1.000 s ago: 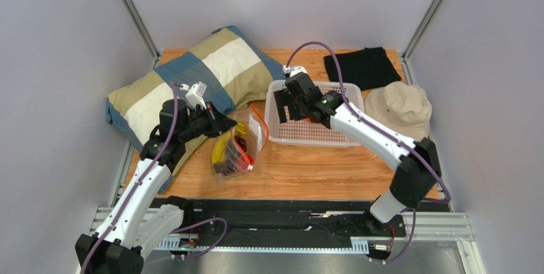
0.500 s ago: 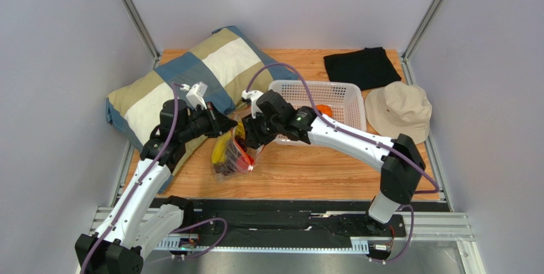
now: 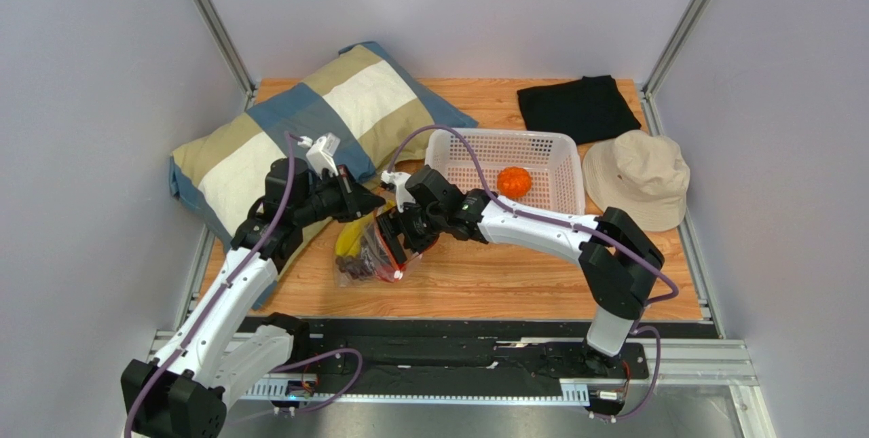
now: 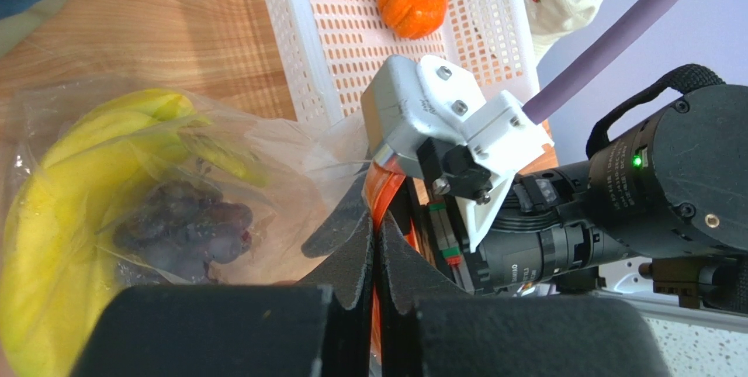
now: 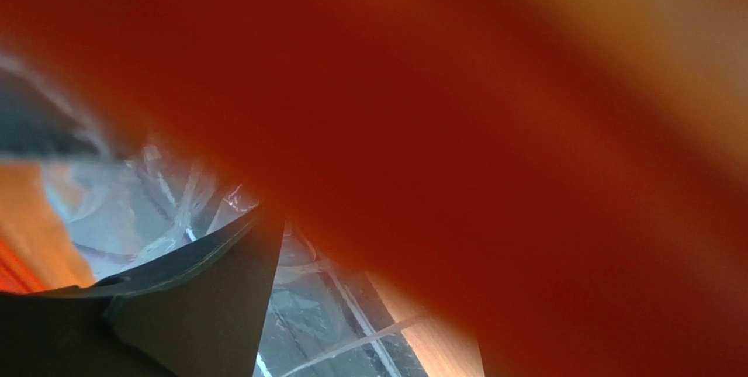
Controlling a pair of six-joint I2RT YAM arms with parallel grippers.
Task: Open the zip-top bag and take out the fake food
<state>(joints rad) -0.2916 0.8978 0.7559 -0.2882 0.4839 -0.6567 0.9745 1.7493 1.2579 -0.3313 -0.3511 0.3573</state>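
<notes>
Centre-left of the top view, on the table (image 3: 490, 280): zip-top bag (image 3: 359, 260), mouth pulled open. Lower centre of the left wrist view: left pincer (image 4: 376, 250) clamped tight on the bag's orange zipper strip (image 4: 386, 188). Just right of it in the top view: right pincer (image 3: 393, 239), thrust into the mouth; jaws wide open, the right wrist view being smeared with orange blur. Inside the bag: banana bunch (image 4: 61, 175) and grape bunch (image 4: 189, 224). Upper right of centre: orange fruit (image 3: 513, 181) lying in the white basket (image 3: 459, 143). Step in hand, by judgement: reaching in for another piece. Next move: closing on one fruit, then lifting clear without dragging the film.
</notes>
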